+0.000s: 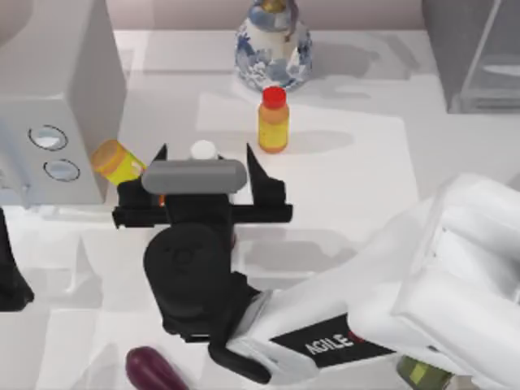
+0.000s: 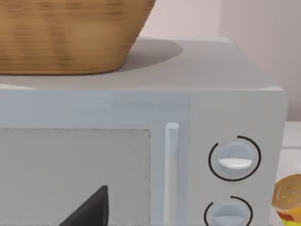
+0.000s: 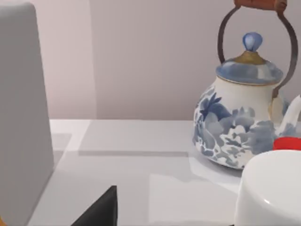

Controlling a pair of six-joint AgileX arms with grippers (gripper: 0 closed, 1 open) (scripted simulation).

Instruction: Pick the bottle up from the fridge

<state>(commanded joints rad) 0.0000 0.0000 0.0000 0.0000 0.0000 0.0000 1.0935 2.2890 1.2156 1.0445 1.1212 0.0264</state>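
White cap marks the bottle (image 1: 203, 149), which stands upright on the table (image 1: 349, 162) at centre frame in the top view, not inside any fridge. A grey cabinet (image 1: 455, 49) at upper right may be the fridge; this cannot be confirmed.

Right gripper (image 1: 205, 154) sits over the bottle with its fingers spread wide, one on each side of the cap and neither touching it. In the right wrist view the cap (image 3: 270, 188) looms close.

Left gripper (image 2: 89, 209) is at the left edge, facing the microwave (image 1: 57, 89). Whether it is spread or pressed together cannot be told.

Assessment: the scene fits either jaws about to close on the bottle or jaws just opened off it.

Either way, good practice is the same:
- Keep the bottle centred between the fingers.
- Move the wrist straight, without sideways drift.
- Mind the neighbours: a red-capped bottle (image 1: 273, 120) near, up and to the right; a yellow jar (image 1: 116, 161) lying just left of the left finger; a teapot (image 1: 274, 41) beyond.
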